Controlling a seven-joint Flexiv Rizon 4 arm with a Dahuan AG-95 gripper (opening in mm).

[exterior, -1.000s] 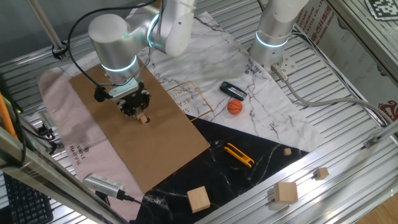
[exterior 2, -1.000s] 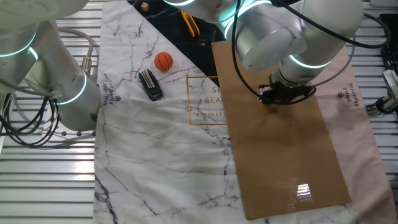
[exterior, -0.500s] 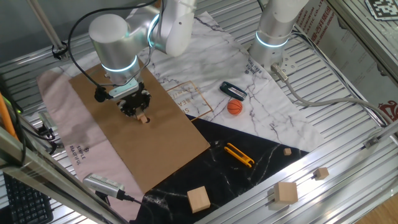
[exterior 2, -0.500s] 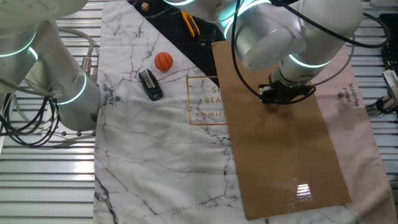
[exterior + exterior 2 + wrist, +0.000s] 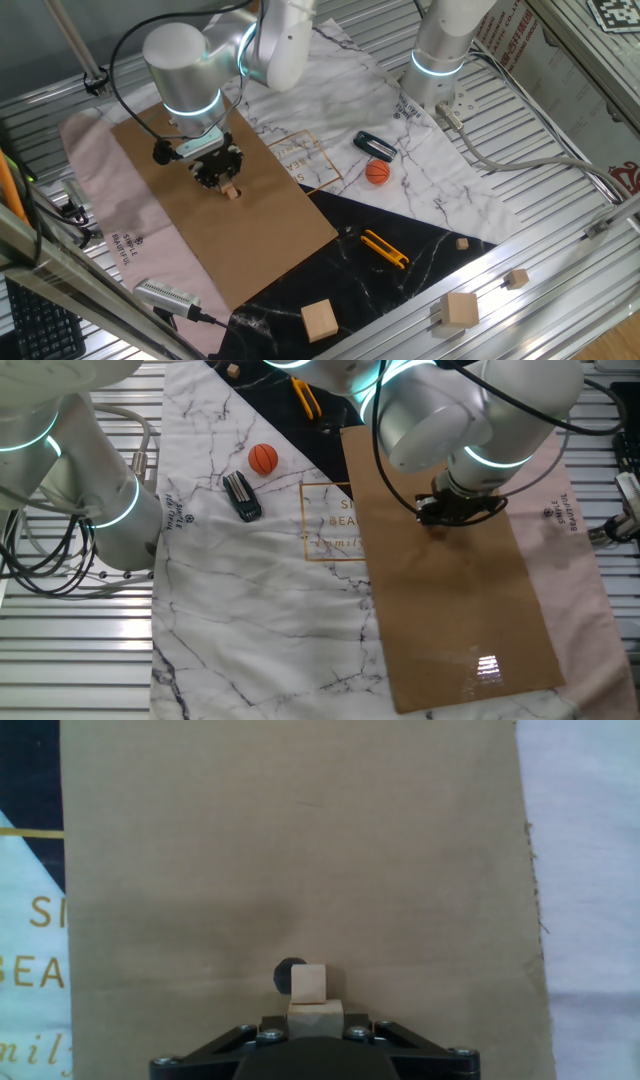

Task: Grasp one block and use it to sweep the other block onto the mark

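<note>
In the hand view my gripper (image 5: pixel 316 1017) is shut on one tiny tan cube (image 5: pixel 316 1016), held low over the brown cardboard (image 5: pixel 300 840). The other tiny cube (image 5: pixel 309 983) lies just ahead of it, touching it. This cube sits against the right side of the black dot mark (image 5: pixel 286 974) and partly covers it. In one fixed view the gripper (image 5: pixel 220 178) stands on the cardboard with a cube (image 5: pixel 231 190) showing at its tip. In the other fixed view the gripper (image 5: pixel 441 517) hides both cubes and the mark.
An orange ball (image 5: pixel 377 172) and a black device (image 5: pixel 375 145) lie on the marble cloth. A yellow tool (image 5: pixel 384 248) lies on the black sheet. Larger pale wooden cubes (image 5: pixel 319 320) (image 5: pixel 461 310) sit near the front rail. A second arm base (image 5: pixel 440 60) stands at the back.
</note>
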